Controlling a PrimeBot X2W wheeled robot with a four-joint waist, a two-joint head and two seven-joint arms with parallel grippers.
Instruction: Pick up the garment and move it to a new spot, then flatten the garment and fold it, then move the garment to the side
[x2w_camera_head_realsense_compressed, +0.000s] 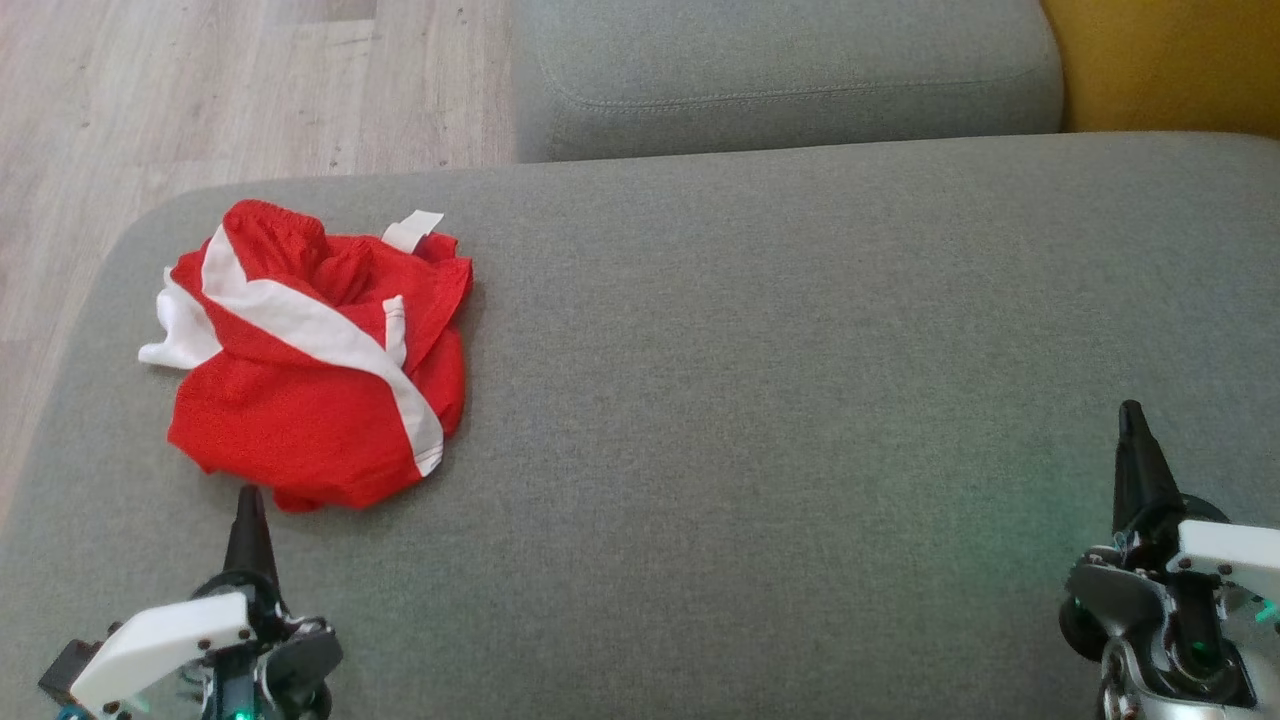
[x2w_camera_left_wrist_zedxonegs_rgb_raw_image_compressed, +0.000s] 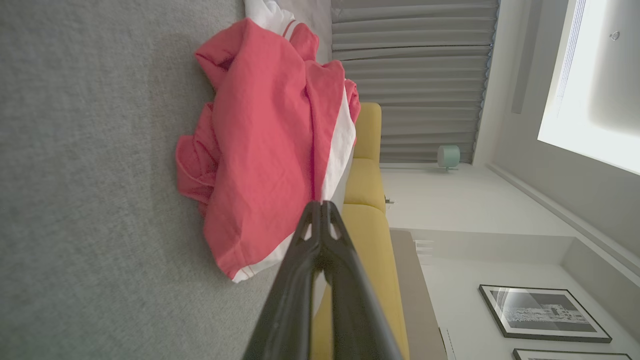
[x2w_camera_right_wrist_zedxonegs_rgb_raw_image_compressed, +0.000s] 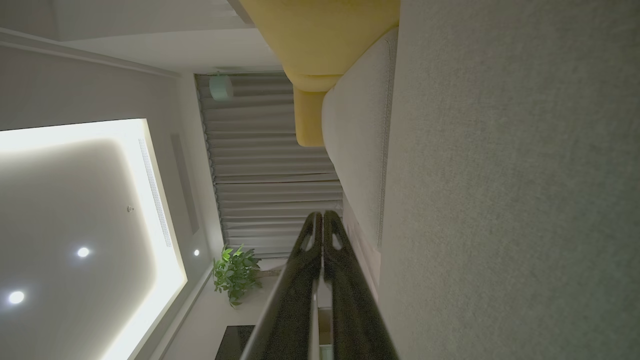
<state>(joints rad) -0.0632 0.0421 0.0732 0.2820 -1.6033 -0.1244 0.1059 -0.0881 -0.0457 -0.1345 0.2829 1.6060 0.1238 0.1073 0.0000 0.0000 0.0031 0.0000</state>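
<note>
A grey seat (x2w_camera_head_realsense_compressed: 760, 400) spans the head view from 9 o'clock to 3 o'clock. Pale wood floor (x2w_camera_head_realsense_compressed: 200, 90) lies at 10 to 11 o'clock. A grey cushion (x2w_camera_head_realsense_compressed: 780, 70) sits at 12 o'clock, touching the seat's far edge, and a yellow sofa (x2w_camera_head_realsense_compressed: 1170, 60) is at 1 to 2 o'clock.

The garment (x2w_camera_head_realsense_compressed: 300, 370), red with white bands, lies crumpled in a heap on the seat at 9 o'clock, near the seat's left end. A white tab (x2w_camera_head_realsense_compressed: 413, 230) sticks out at the heap's 1 o'clock.

The left gripper (x2w_camera_head_realsense_compressed: 248, 497) is at 7 o'clock with its fingers pressed together and nothing between them. Its tip is just beside the garment's near hem, which lies at the tip's 1 o'clock. I cannot tell whether they touch. The right gripper (x2w_camera_head_realsense_compressed: 1131, 412) is at 4 o'clock over bare seat, well apart from the garment, and is likewise closed and empty.

In the left wrist view the closed left gripper (x2w_camera_left_wrist_zedxonegs_rgb_raw_image_compressed: 320, 205) points at the garment (x2w_camera_left_wrist_zedxonegs_rgb_raw_image_compressed: 270, 150), which lies on the seat (x2w_camera_left_wrist_zedxonegs_rgb_raw_image_compressed: 90, 200). A curtain (x2w_camera_left_wrist_zedxonegs_rgb_raw_image_compressed: 415, 75) hangs at 1 o'clock and a framed picture (x2w_camera_left_wrist_zedxonegs_rgb_raw_image_compressed: 545, 312) is at 4 o'clock.

In the right wrist view the right gripper (x2w_camera_right_wrist_zedxonegs_rgb_raw_image_compressed: 322, 215) runs along the seat (x2w_camera_right_wrist_zedxonegs_rgb_raw_image_compressed: 515, 200), with a plant (x2w_camera_right_wrist_zedxonegs_rgb_raw_image_compressed: 235, 275) at its 8 o'clock.
</note>
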